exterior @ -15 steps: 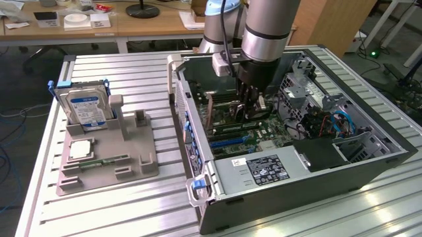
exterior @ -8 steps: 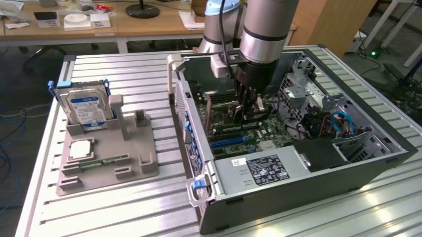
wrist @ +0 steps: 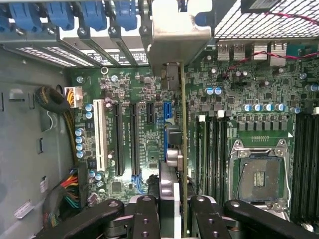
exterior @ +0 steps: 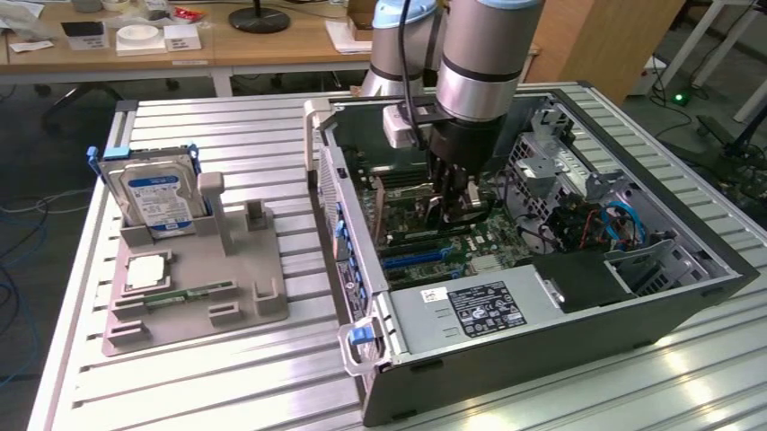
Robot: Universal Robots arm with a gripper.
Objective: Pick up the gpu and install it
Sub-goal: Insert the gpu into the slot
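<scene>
Open tower computer case (exterior: 671,287) lying on its side on the slatted metal table (exterior: 215,386), with the robot arm (exterior: 480,63) reaching down into it. The claw (exterior: 462,208) is clenched on the gpu (wrist: 170,179), which stands edge-on between the two black fingers (wrist: 144,219) and runs away from the fingertips toward the slotted wall of the case. The card's silver bracket (wrist: 177,35) forms the end farthest from the claw, in line with the row of blue slot latches (wrist: 94,12). Directly beneath the claw lies the green motherboard (wrist: 149,99). Long black expansion slots (wrist: 117,144) and one white slot (wrist: 99,134) lie to one side of the held card, and the CPU socket (wrist: 259,177) lies to the other. Whether the card's lower edge touches a slot cannot be told. Near the claw, inside the case, sits the grey power supply (exterior: 480,310) with its black label. Well apart from the claw, outside the case toward the exterior view's left, a grey fixture (exterior: 240,296) rests on the table. It carries a hard drive (exterior: 156,193) standing upright and a narrow memory stick (exterior: 192,294) standing on its long edge
</scene>
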